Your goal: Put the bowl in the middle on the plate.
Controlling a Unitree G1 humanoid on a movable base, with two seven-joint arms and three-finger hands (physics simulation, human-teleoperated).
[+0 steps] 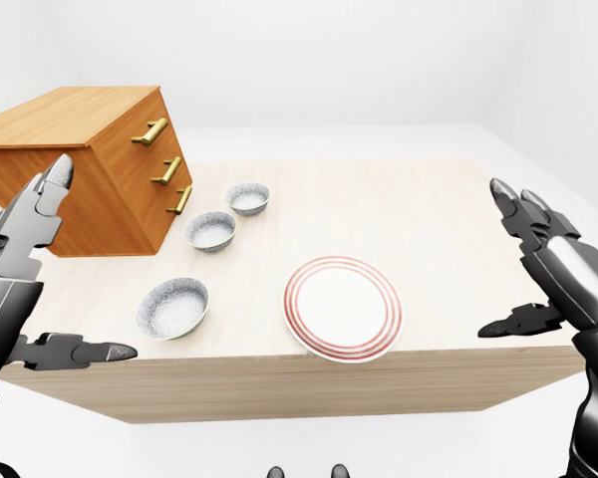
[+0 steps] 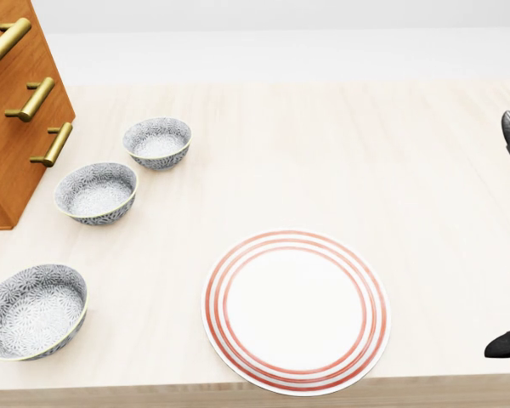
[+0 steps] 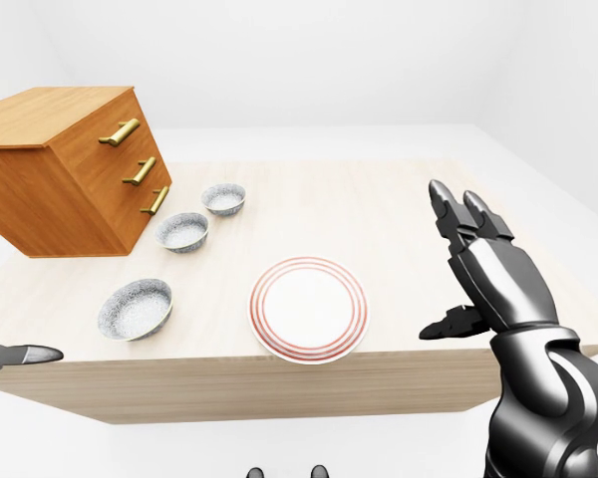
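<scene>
Pale wood-grain tabletop (image 2: 425, 170) carried 3 round, grey-patterned bowls with glossy rims in a diagonal row beside a wooden drawer chest (image 1: 80, 169) with brass handles. Middle bowl (image 2: 96, 192) sat between the other 2, well apart from the flat white plate (image 2: 296, 310) with red rings. Left hand (image 1: 25, 269) and right hand (image 3: 488, 269) hovered at the tabletop's sides, fingers spread wide, holding nothing, both well apart from the middle bowl.

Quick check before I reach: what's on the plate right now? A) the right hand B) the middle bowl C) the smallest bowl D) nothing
D: the plate is bare, and all three bowls, including the middle bowl, sit on the table to its left in the head view.
</scene>
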